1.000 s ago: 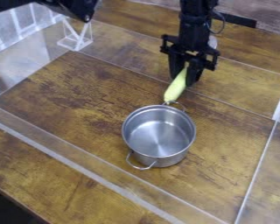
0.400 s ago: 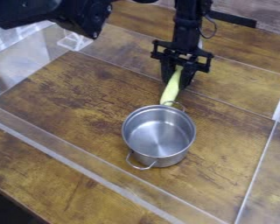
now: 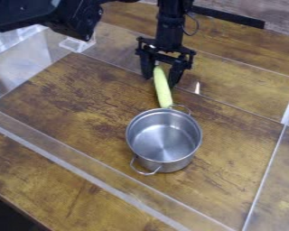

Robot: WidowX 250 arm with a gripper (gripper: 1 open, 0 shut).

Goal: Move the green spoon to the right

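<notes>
Now the gripper (image 3: 164, 63) stands further left than a second ago, its jaws parted astride the green spoon's (image 3: 162, 87) upper end, no longer clamping it. That spoon lies on the wooden table (image 3: 62, 104), handle running down-right toward the steel pot (image 3: 164, 137).

place: lab | evidence: clear acrylic barriers (image 3: 39, 135) fencing wooden table (image 3: 75, 99)

Fingers (image 3: 151, 57) straddle top of green spoon (image 3: 163, 88); steel pot (image 3: 164, 138) just below, wooden table (image 3: 62, 99).
</notes>
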